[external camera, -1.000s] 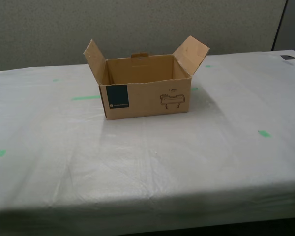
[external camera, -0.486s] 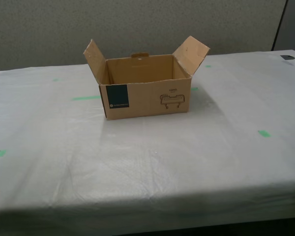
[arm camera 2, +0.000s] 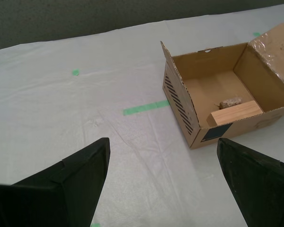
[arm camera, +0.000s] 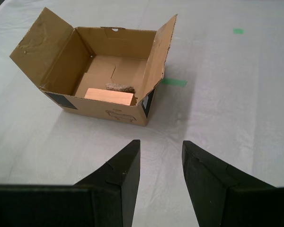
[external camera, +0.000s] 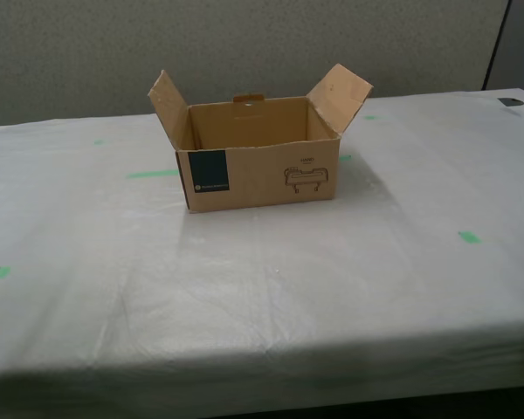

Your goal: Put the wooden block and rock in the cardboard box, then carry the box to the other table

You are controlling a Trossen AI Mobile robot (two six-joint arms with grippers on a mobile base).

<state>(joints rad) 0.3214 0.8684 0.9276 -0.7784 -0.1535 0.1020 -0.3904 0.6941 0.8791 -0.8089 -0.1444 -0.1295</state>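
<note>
Cardboard box (arm camera: 104,75) sits beyond both empty tools.

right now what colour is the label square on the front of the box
Dark blue-green, on the cardboard box front near its corner toward the exterior view's left; clearest in the exterior view.

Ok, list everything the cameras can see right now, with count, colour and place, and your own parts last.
cardboard box: one, brown with a dark label square, standing open on the table, flaps up.
wooden block: one, pale tan, on the box floor against the front wall.
rock: one, grey-brown, on the box floor just behind the block.
table: one, wrinkled white cover, under the box.
green tape marks: several, green, scattered on the cover; one strip beside the box.
wall: one, grey, behind the table.
first end effector: one, black, fingers apart, empty, short of the box.
second end effector: one, black, fingers wide apart, empty, short of the box.
</note>
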